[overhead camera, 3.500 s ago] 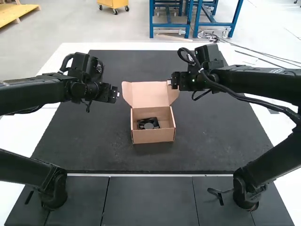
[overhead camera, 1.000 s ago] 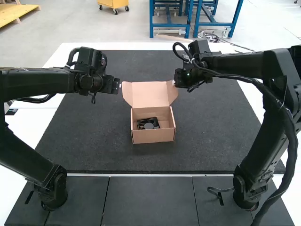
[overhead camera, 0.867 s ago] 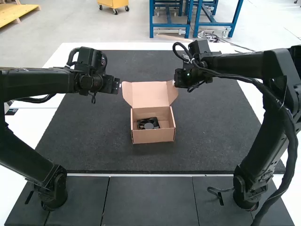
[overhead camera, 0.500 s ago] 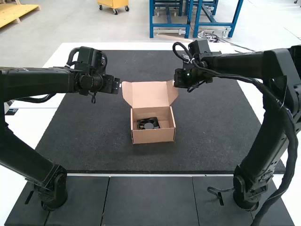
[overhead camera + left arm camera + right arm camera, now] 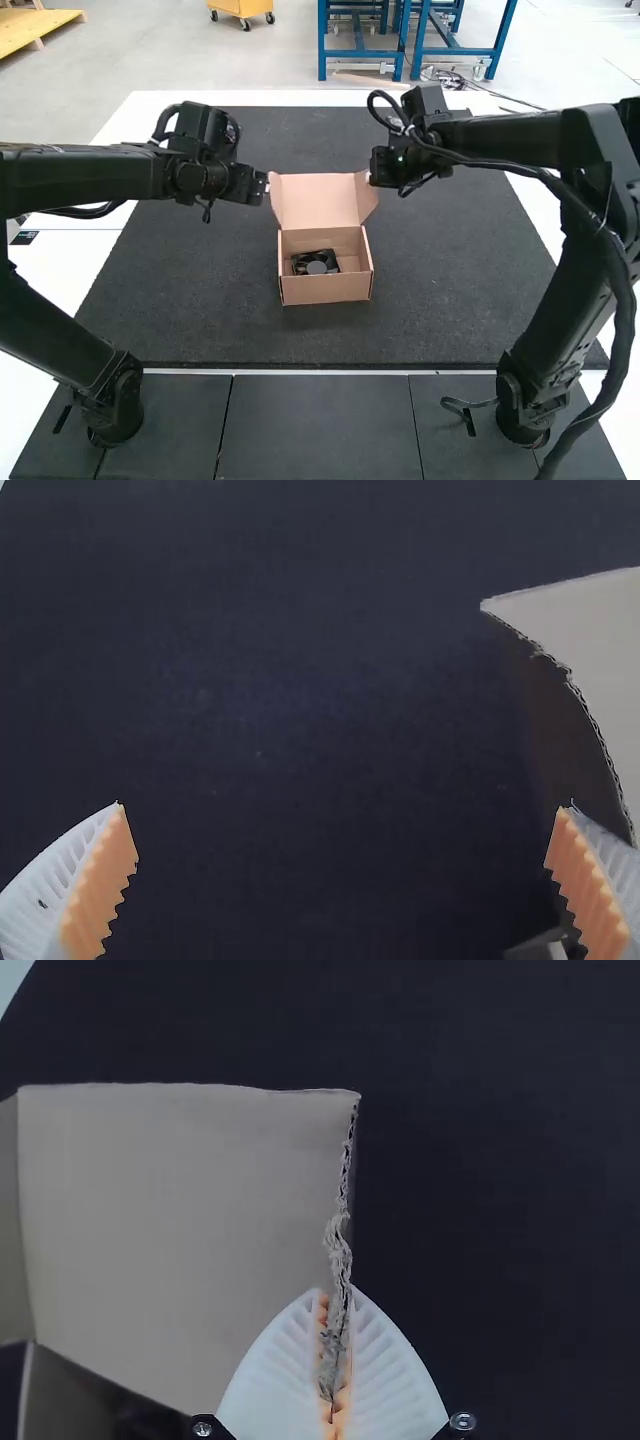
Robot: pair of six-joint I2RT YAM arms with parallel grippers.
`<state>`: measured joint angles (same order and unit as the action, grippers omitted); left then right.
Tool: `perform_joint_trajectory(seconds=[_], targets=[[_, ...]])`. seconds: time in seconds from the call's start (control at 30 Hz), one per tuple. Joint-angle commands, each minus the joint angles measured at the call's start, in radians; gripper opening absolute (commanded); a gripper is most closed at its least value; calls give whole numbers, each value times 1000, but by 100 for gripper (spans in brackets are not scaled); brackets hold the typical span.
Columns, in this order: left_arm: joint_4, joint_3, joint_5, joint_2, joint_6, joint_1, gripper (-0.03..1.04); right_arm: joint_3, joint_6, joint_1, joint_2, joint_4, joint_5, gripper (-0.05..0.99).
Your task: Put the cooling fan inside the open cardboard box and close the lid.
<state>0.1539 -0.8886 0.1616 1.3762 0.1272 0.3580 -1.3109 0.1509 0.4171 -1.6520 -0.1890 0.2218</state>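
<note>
The small cardboard box (image 5: pixel 325 280) stands open in the middle of the black mat, and the black cooling fan (image 5: pixel 317 265) lies inside it. Its lid (image 5: pixel 318 200) stands up at the back. My right gripper (image 5: pixel 372 178) is shut on the lid's right side flap; in the right wrist view its fingers (image 5: pixel 335 1360) pinch the torn cardboard edge of the lid (image 5: pixel 180 1220). My left gripper (image 5: pixel 262 186) is at the lid's upper left corner. In the left wrist view it is open (image 5: pixel 340 890), with the lid's edge (image 5: pixel 580 650) just outside one orange pad (image 5: pixel 585 890).
The black mat (image 5: pixel 450 280) covers the table around the box, with white table edge (image 5: pixel 110 120) at the left. Both arms stretch in from the sides at the height of the lid.
My left gripper has shifted right, up to the lid's left corner. The right gripper, the box and the fan have kept still.
</note>
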Motion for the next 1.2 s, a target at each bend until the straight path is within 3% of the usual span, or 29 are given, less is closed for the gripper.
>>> perform_joint_trajectory(seconds=[0.0, 0.53, 1.17], targets=[[-1, -52, -16, 4, -12, 7, 97, 25, 15, 48, 41, -9, 34, -2], [33, -47, -17, -14, -26, 22, 97, 148, 38, 74, 164, 3, 34, -2], [59, -23, -36, -25, -23, 56, 97, 383, 119, 94, 337, 244, 19, -2]])
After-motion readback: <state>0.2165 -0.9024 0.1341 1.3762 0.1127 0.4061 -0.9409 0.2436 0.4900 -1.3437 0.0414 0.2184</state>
